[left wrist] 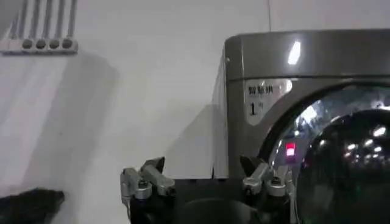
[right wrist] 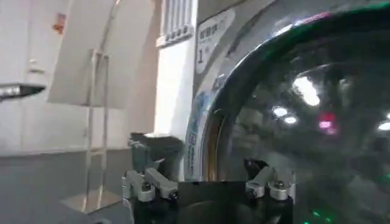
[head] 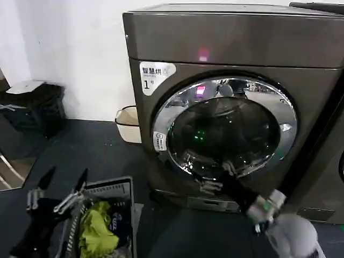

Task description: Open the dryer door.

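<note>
The dryer (head: pixel 242 43) is a bronze-grey front loader with a white "1" sticker (head: pixel 156 75) and a pink light. Its dryer door (head: pixel 177 107), a chrome ring around dark glass, looks flush against the front. My right gripper (head: pixel 219 176) is open at the door's lower edge, just in front of the chrome ring. In the right wrist view the right gripper (right wrist: pixel 207 178) stands open with the door glass (right wrist: pixel 304 122) close behind it and nothing between the fingers. My left gripper (head: pixel 60 185) hangs open low at the left, away from the dryer. The left wrist view has the left gripper (left wrist: pixel 204 173) facing the dryer (left wrist: pixel 317 55).
A laundry basket (head: pixel 115 188) with a yellow-green cloth (head: pixel 97 228) sits on the dark floor under my left gripper. A beige bin (head: pixel 128 123) stands beside the dryer's left side. A black bin (head: pixel 37 107) is at the far left. Another dark appliance (head: pixel 330 172) adjoins the dryer's right.
</note>
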